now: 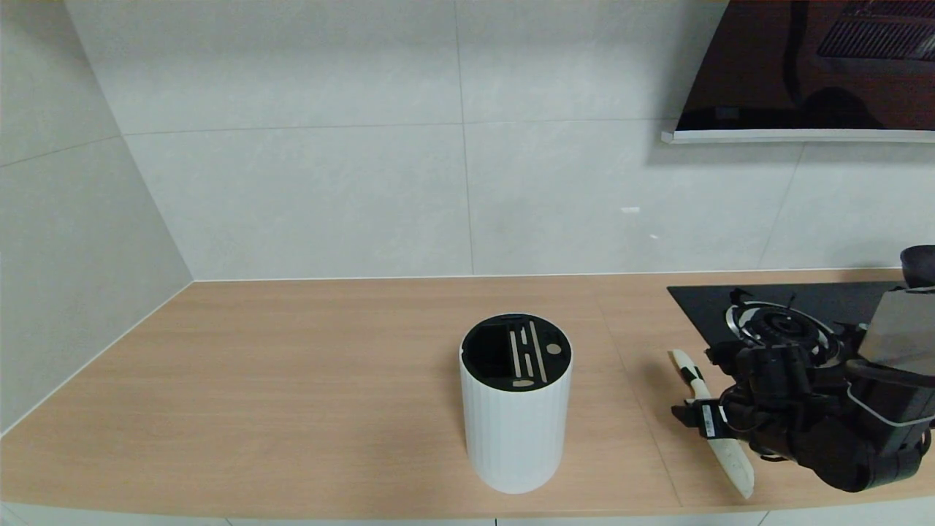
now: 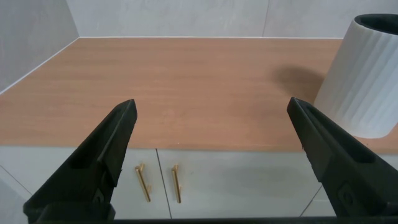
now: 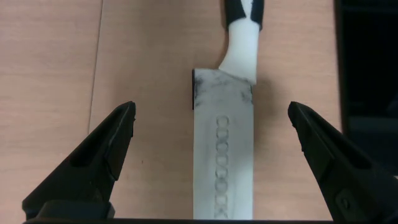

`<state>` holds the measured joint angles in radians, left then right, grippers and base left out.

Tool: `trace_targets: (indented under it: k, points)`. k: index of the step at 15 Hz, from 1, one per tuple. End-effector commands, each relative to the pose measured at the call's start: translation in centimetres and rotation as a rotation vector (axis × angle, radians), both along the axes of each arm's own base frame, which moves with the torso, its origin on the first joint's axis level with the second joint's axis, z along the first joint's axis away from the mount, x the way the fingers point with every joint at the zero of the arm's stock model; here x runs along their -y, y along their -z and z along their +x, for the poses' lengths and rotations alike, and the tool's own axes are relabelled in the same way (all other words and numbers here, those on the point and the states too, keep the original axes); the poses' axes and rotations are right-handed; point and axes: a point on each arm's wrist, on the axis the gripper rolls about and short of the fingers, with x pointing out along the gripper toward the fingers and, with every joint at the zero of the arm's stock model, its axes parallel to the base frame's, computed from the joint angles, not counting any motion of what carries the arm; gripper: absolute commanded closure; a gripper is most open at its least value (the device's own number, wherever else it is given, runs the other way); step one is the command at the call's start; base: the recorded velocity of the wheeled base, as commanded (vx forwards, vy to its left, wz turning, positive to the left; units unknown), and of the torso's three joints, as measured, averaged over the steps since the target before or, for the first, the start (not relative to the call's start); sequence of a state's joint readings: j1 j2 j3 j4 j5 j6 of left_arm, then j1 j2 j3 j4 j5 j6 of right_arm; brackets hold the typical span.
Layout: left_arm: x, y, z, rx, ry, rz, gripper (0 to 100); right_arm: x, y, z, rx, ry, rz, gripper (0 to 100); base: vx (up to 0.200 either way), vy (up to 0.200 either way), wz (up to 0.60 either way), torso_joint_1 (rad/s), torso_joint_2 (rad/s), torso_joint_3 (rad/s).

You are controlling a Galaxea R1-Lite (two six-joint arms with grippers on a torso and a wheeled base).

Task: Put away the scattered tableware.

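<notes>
The right gripper point(image 3: 211, 112) hangs over the white knife point(image 3: 224, 162), its jaws spread wide either side of the blade (touching nothing). The knife lies flat on the wooden counter point(image 1: 292, 380) between the white holder point(image 1: 515, 424) and the hob point(image 1: 701, 303). The left gripper point(image 2: 211, 106) gapes too, holding nothing.

The counter point(image 1: 292, 380) looks like pale wood, smooth and matt. The holder point(image 1: 516, 431) on it is white with fine ribs, matt, likely plastic, its top insert black. Right of the holder, the knife point(image 3: 224, 162) has a dull white blade, smudged grey near the handle.
</notes>
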<state>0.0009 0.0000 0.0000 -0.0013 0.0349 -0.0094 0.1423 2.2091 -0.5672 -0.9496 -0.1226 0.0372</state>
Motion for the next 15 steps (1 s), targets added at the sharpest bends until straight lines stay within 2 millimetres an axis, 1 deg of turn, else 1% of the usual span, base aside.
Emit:
trace_targets:
  k: [1,3,6,12,13,15]
  points:
    - [0.0,0.0,0.0,-0.001,0.0,0.0,0,-0.1,0.8,0.4,-0.015,0.0,-0.003,0,0.0,0.0,0.0,0.0,0.0,0.0]
    - [0.0,0.0,0.0,-0.001,0.0,0.0,0,-0.1,1.0,0.5,-0.018,0.001,-0.002,0,0.0,0.0,0.0,0.0,0.0,0.0]
    - [0.0,0.0,0.0,-0.001,-0.001,0.0,0,0.7,1.5,1.0,-0.019,0.034,0.009,0,0.0,0.0,0.0,0.0,0.0,0.0]
    - [0.0,0.0,0.0,-0.001,-0.001,0.0,0,0.7,1.6,1.5,-0.011,0.037,0.009,0,0.0,0.0,0.0,0.0,0.0,0.0]
    - [0.0,0.0,0.0,-0.001,-0.001,0.0,0,0.6,1.4,1.9,0.004,0.038,0.013,0,0.0,0.0,0.0,0.0,0.0,0.0]
    - [0.0,0.0,0.0,-0.001,-0.001,0.0,0,0.6,1.5,2.2,0.008,0.049,0.025,0,0.0,0.0,0.0,0.0,0.0,0.0]
